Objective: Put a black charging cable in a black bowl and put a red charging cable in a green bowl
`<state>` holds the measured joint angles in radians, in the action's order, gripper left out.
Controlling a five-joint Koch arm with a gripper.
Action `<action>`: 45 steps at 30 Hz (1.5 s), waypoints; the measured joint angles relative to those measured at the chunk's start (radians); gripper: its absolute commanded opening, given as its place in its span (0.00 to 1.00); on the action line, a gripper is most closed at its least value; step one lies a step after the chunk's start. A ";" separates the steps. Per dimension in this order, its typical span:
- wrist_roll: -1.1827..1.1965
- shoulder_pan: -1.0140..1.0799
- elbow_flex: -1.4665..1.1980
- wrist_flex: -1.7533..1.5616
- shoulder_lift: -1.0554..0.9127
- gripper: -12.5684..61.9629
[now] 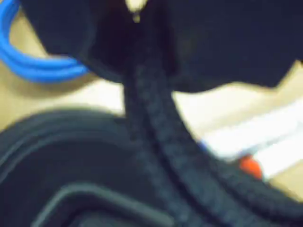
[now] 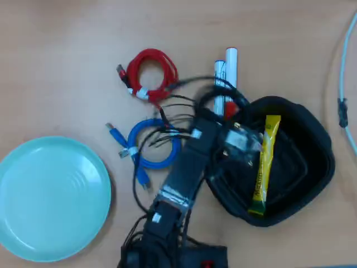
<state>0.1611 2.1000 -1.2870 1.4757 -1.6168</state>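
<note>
My gripper (image 1: 137, 28) fills the top of the blurred wrist view as a dark mass, shut on the black braided cable (image 1: 156, 142), which hangs from it down to the lower right. Under it is the rim of the black bowl (image 1: 47, 156). In the overhead view the gripper (image 2: 234, 123) is at the black bowl's (image 2: 318, 145) upper-left edge, with the black cable (image 2: 220, 92) looping just beyond it. The coiled red cable (image 2: 150, 75) lies on the table at upper centre. The pale green bowl (image 2: 53, 198) is at the lower left, apart from the arm.
A coiled blue cable (image 2: 153, 145) lies left of the arm and shows in the wrist view (image 1: 33, 66). Two white markers (image 2: 226, 72) lie above the black bowl. A yellow stick packet (image 2: 262, 167) lies across the black bowl. A light blue cord (image 2: 343, 106) runs along the right edge.
</note>
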 measured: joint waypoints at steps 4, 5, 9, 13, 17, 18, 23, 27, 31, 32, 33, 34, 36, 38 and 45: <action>0.002 0.179 0.002 -0.002 -0.006 0.08; 0.002 0.222 0.000 -0.002 -0.006 0.08; 0.002 0.365 0.000 -0.002 -0.011 0.08; 0.002 0.449 0.000 -0.002 -0.015 0.09; 0.000 0.456 -0.100 -0.003 -0.017 0.15; 0.002 0.449 -0.132 -0.003 -0.017 0.17; 0.000 0.357 -0.167 -0.008 -0.018 0.30; -0.002 0.281 -0.178 -0.029 -0.018 0.50; 0.000 0.272 -0.215 -0.041 -0.086 0.71; 0.000 0.268 -0.215 -0.041 -0.118 0.75; 0.000 0.268 -0.222 -0.041 -0.150 0.78; 0.000 0.264 -0.233 -0.043 -0.176 0.79; 0.000 0.253 -0.239 -0.051 -0.216 0.80; -0.002 0.213 -0.239 -0.052 -0.247 0.80; -0.002 -0.218 -0.241 -0.054 -0.279 0.80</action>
<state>0.1595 1.8822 -1.5278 1.4220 -1.8960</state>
